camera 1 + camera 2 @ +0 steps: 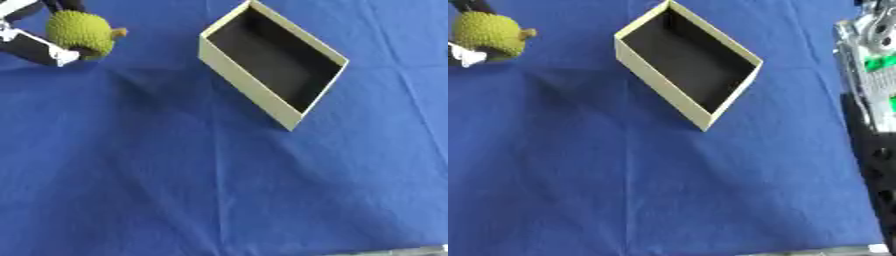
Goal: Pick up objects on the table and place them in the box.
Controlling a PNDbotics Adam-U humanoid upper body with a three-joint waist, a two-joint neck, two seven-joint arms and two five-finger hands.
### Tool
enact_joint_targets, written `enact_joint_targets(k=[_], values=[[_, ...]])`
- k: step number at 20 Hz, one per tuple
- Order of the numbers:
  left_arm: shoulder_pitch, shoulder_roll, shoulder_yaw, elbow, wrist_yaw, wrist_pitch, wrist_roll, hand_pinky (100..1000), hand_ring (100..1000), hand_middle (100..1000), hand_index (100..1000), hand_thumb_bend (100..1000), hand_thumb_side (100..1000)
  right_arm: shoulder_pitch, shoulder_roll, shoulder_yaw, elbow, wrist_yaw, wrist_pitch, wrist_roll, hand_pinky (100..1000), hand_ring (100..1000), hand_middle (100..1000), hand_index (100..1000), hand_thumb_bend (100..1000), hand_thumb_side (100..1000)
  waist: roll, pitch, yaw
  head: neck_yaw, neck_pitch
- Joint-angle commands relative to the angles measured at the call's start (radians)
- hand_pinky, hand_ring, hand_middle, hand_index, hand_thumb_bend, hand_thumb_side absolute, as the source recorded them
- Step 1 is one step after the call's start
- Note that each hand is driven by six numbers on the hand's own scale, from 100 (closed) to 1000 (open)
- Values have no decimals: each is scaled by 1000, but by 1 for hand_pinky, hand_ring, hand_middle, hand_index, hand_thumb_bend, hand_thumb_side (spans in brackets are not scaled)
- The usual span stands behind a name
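Left hand (pixel 39 47) at upper left — fingers curled round bumpy green fruit (pixel 80 33), raised left of open box (pixel 289 112) on blue table (pixel 175 175). Right hand: cannot tell — only arm (pixel 872 90) visible.

Left robot hand (pixel 35 47) mostly off-frame

We see a worktop (pixel 219 190) under blue cloth, faintly creased, evenly lit; a pale strip (pixel 815 250) shows at its near edge.
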Motion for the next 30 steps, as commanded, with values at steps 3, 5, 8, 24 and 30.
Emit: enact_joint_targets(k=[3,5,8,24,30], values=[[-48,19,3,-119,48,21,-5,652,664,570,660,356,100,-14,-20,-10,-16,-5,-2,-1,808,760,762,840,335,803,2,-29,1,0,6],[-63,1,-11,-142,48,24,2,657,660,567,658,351,100,-17,-19,-9,-16,-5,-3,0,808,760,762,840,335,803,1,-30,-1,3,8],[-89,-38,-32,-162,51,23,11,656,653,560,651,341,100,-22,-16,-8,-16,-5,-5,2,808,761,763,840,334,802,0,-33,-4,8,10],[-159,-334,-120,-126,-169,-13,155,636,652,570,654,434,100,-103,52,16,-16,-17,-28,31,809,764,764,840,330,798,-3,-39,-67,76,-1],[-154,-413,-119,-49,-295,-33,241,647,658,572,658,407,100,-130,83,24,-16,-25,-30,47,809,764,764,840,333,801,-10,-33,-106,109,-14]])
